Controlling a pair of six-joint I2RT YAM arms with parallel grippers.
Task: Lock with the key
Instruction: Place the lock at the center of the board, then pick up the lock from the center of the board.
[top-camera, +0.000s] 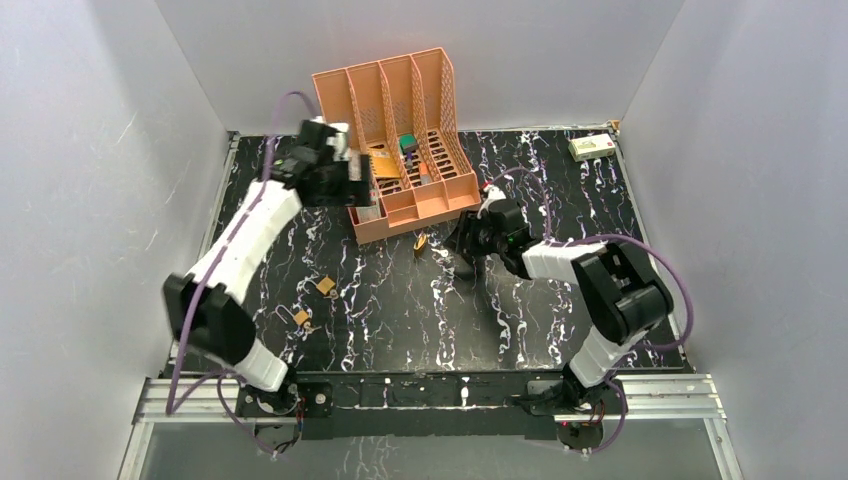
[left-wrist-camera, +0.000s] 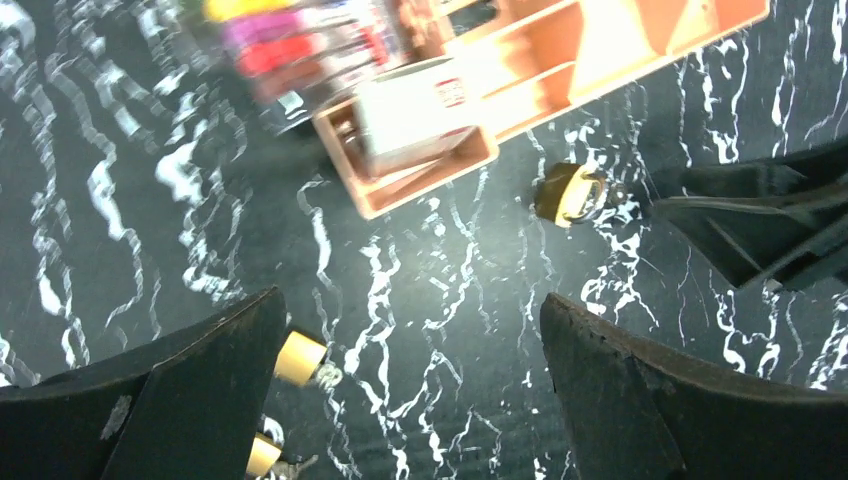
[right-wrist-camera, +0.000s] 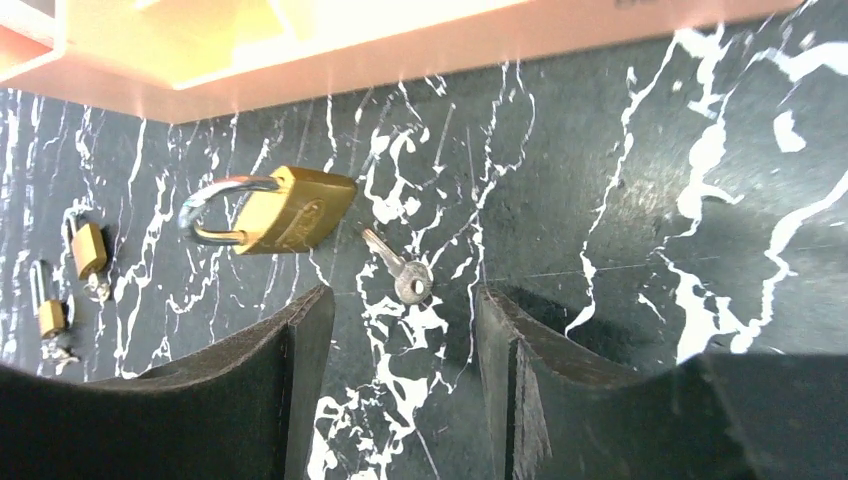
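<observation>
Just off the rack (right-wrist-camera: 400, 50) edge, key (right-wrist-camera: 400, 272) lies free; left gripper (left-wrist-camera: 410, 300), right gripper (right-wrist-camera: 403, 300) gape.

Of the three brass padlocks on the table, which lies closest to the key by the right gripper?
The padlock in front of the orange organizer; the key lies just beside its body. The other two padlocks lie far off toward the left arm.

Three small blocky brass padlocks with wire shackles sit on the black white-veined bench (top-camera: 420, 320): a first padlock (right-wrist-camera: 285, 212), a second padlock (right-wrist-camera: 88, 248), a third padlock (right-wrist-camera: 50, 315). Three tiny thin silvery metal keys (right-wrist-camera: 400, 268). One orange plastic slotted file rack (top-camera: 335, 105). One small pale box (top-camera: 592, 147)
</observation>
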